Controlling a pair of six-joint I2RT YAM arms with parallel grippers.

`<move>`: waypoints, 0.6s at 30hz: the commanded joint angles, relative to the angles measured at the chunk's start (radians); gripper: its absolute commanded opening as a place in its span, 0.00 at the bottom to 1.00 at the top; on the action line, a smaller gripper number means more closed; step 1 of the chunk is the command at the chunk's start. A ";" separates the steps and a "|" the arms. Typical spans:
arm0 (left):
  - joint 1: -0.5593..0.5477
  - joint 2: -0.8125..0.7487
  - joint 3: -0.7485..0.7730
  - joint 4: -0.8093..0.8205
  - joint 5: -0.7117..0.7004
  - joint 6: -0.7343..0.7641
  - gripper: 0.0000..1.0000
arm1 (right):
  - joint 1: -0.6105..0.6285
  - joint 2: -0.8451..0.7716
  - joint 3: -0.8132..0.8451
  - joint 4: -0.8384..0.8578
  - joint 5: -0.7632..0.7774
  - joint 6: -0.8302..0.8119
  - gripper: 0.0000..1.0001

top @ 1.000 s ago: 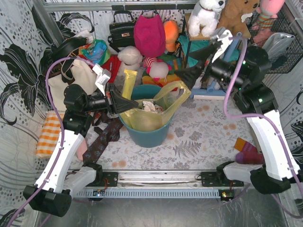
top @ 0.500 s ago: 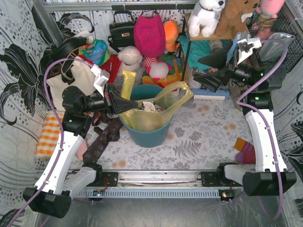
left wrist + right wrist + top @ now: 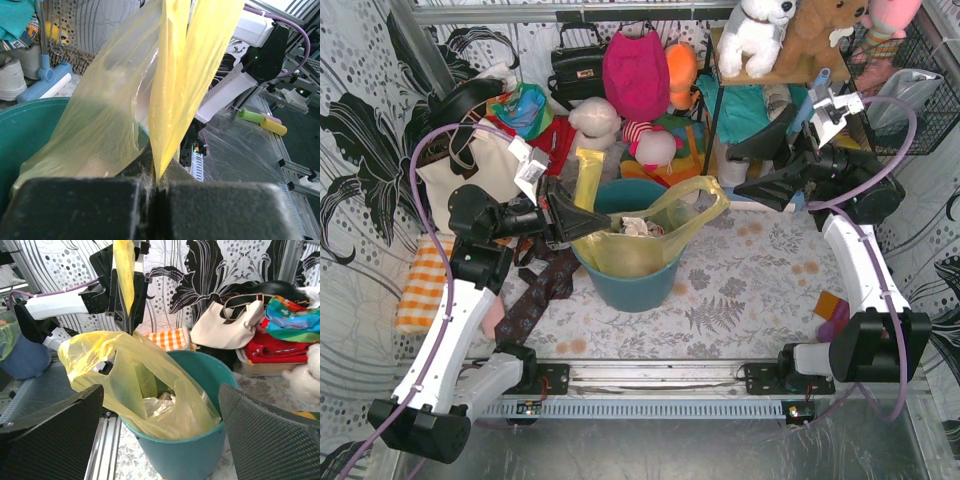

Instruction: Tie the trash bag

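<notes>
Seen from above, a round teal bin point(image 3: 632, 288) stands on a floral-patterned table point(image 3: 740, 290) between two robot arms. The trash bag point(image 3: 625, 250), thin yellow-green plastic, lines the bin and rises over its rim, with crumpled white paper point(image 3: 638, 224) showing inside. The left gripper point(image 3: 582, 222) is at the bin's left edge, jaws pressed together on one bag handle point(image 3: 587, 175), which stands up from the grip as a narrow strip. The bag's other handle point(image 3: 705, 198) forms a loop hanging out past the bin's right rim. The right gripper point(image 3: 733, 172) hovers to the right of that loop, apart from it, its jaws spread wide and holding nothing. Clutter crowds the space behind the bin: a pink backpack point(image 3: 635, 70), a black handbag point(image 3: 578, 62), a white plush dog point(image 3: 757, 30) on a shelf and several other soft toys. A cream tote bag point(image 3: 470, 172) and an orange checked cloth point(image 3: 420, 290) lie beside the left arm
</notes>
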 commanded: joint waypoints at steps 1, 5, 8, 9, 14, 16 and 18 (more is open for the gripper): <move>-0.002 -0.022 -0.004 0.027 0.012 -0.001 0.00 | 0.035 -0.015 -0.013 0.239 -0.003 0.104 0.97; -0.002 -0.018 0.005 0.030 0.010 -0.001 0.00 | 0.128 -0.011 0.014 0.236 -0.008 0.105 0.97; -0.002 -0.014 0.010 0.030 0.012 -0.001 0.00 | 0.168 -0.023 0.019 0.235 0.009 0.090 0.97; -0.002 -0.015 0.009 0.029 0.012 -0.002 0.00 | 0.177 -0.031 0.018 0.236 0.017 0.077 0.97; -0.002 -0.016 0.011 0.027 0.013 -0.005 0.00 | 0.214 -0.055 0.025 0.237 0.020 0.038 0.97; -0.002 -0.016 0.013 0.028 0.014 -0.005 0.00 | 0.216 -0.056 0.044 0.235 -0.013 0.044 0.97; -0.002 -0.016 0.016 0.026 0.013 -0.008 0.00 | 0.216 -0.064 0.072 0.221 -0.042 0.041 0.97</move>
